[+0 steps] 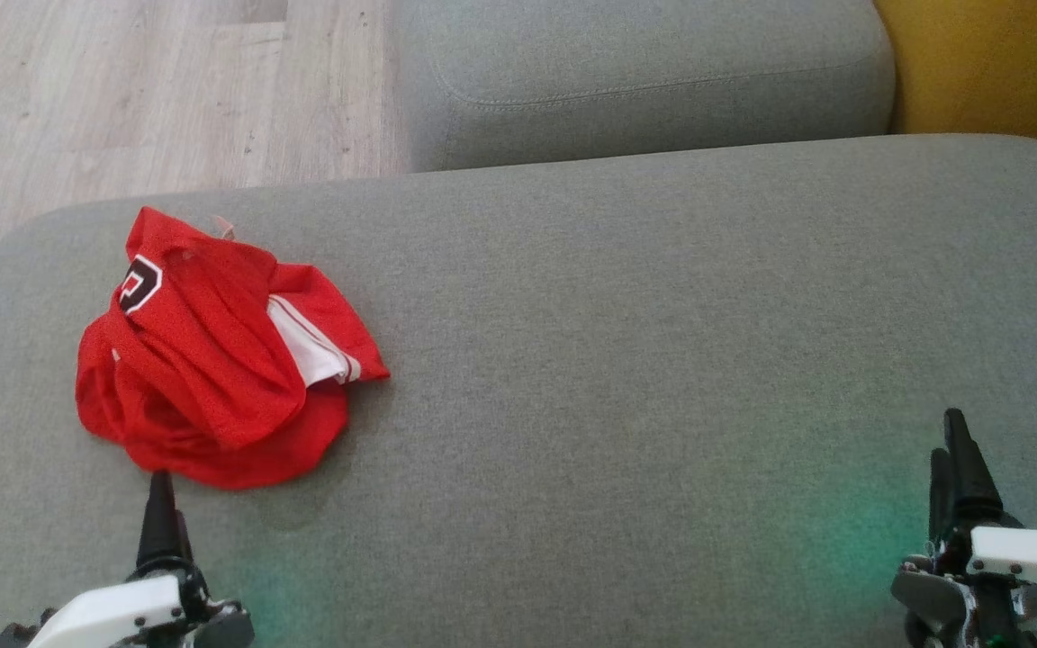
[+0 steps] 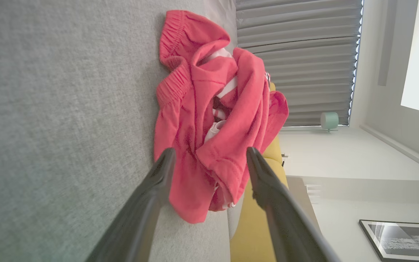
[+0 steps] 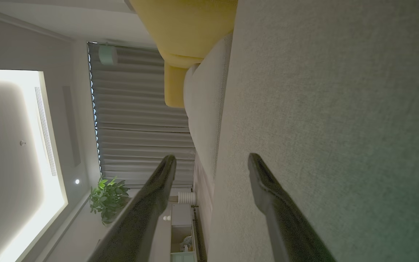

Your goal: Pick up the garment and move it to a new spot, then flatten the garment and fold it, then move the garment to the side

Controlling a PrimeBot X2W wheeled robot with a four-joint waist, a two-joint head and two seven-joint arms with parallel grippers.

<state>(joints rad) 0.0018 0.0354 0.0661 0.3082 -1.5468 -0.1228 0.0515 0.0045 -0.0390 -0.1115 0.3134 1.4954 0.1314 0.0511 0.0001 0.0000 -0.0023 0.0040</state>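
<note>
Red and crumpled, the garment (image 1: 212,360) lay in a heap at the left end of the grey cushion (image 1: 662,315). The left gripper (image 2: 211,154) stood spread wide just beside it, holding nothing. The right gripper (image 3: 212,160) gaped empty, well apart.

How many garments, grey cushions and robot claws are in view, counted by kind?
Crumpled red mesh garment: 1
Grey fabric cushions: 2
Dark two-fingered claws, both open, left claw and right claw: 2
Total: 5
</note>
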